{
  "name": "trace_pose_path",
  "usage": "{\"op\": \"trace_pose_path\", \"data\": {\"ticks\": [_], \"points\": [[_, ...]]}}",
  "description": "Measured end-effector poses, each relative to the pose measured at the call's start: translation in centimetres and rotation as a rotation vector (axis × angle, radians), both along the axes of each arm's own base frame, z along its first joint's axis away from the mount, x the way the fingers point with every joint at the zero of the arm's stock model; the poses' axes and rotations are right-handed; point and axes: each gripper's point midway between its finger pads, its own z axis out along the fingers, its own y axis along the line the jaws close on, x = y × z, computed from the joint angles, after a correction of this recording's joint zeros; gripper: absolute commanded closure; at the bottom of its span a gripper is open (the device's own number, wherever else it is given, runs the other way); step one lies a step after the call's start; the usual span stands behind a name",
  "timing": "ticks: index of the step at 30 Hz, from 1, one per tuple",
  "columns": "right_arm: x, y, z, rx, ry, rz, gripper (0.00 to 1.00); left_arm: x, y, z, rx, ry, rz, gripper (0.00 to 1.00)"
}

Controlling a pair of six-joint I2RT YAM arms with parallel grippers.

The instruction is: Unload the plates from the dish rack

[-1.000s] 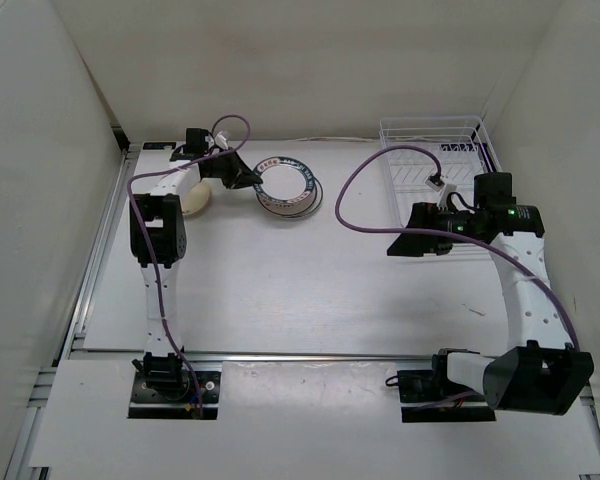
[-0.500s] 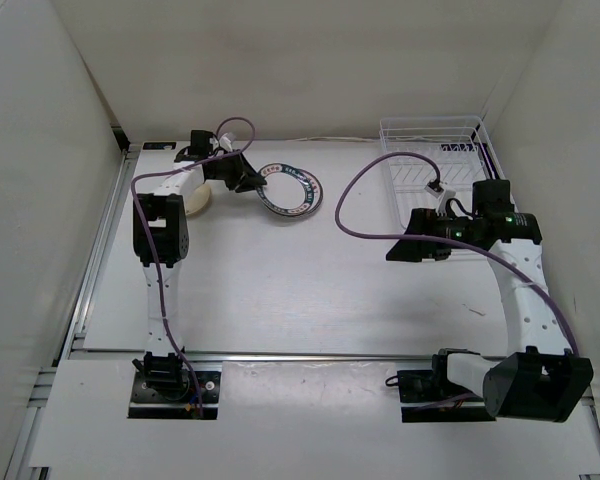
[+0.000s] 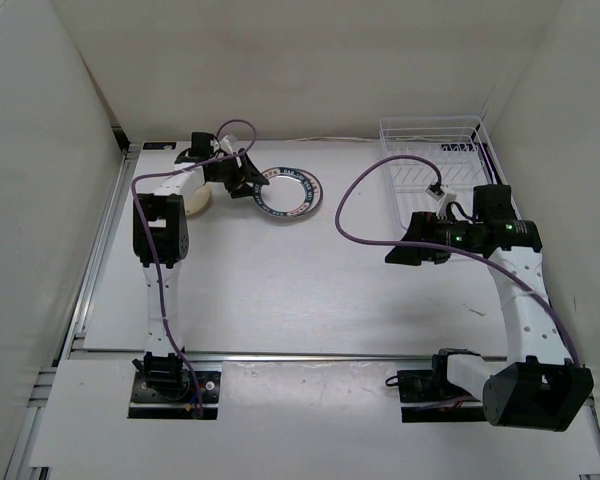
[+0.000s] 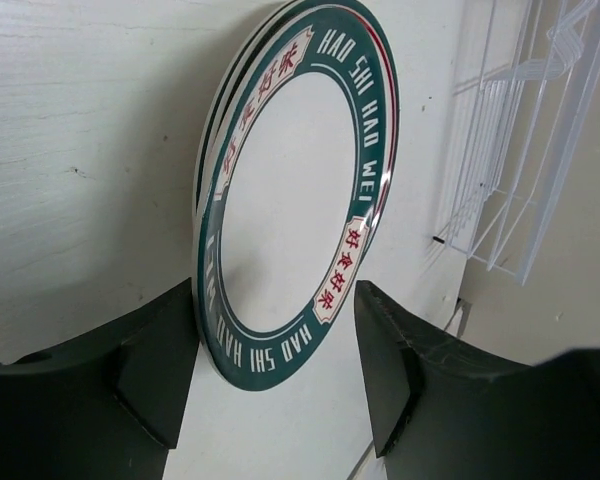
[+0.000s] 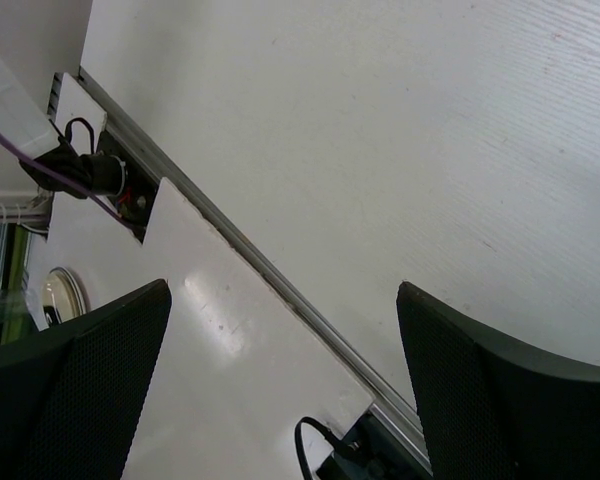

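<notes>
A white plate with a dark blue-green rim (image 3: 292,192) lies flat at the back of the table, on top of another plate whose dark-ringed edge shows under it (image 4: 206,150). My left gripper (image 3: 248,182) is open at its left edge. In the left wrist view the rim (image 4: 280,355) sits between the spread fingers (image 4: 150,370), with a gap on the right side. A small tan plate (image 3: 196,202) lies partly under the left arm. The white wire dish rack (image 3: 435,160) stands at the back right. My right gripper (image 3: 393,251) hangs open over bare table, in front of the rack.
Purple cables loop from both wrists. The metal rail (image 5: 310,310) and the arm bases run along the near edge. White walls close in the table on the left, back and right.
My left gripper has gone from shut on the green-rimmed plate to open, and the plate has dropped from tilted to flat on the stack. The right arm has drifted slightly toward the near edge.
</notes>
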Motion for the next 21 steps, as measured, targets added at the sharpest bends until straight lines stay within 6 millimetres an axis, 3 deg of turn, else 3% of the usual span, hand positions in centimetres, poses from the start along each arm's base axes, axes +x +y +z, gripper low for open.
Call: {"op": "trace_pose_path", "data": {"ticks": [4, 12, 21], "points": [[-0.2, -0.1, -0.2, 0.002, -0.002, -0.004, 0.04, -0.3, -0.7, -0.3, 0.016, -0.009, -0.019, 0.22], [-0.7, -0.5, -0.7, 0.013, 0.02, -0.037, 0.02, -0.8, -2.5, -0.7, 0.056, -0.042, -0.063, 0.22], [-0.7, -0.4, -0.6, 0.019, 0.02, -0.04, 0.02, -0.3, -0.4, -1.4, 0.22, -0.066, 0.002, 0.21]]}}
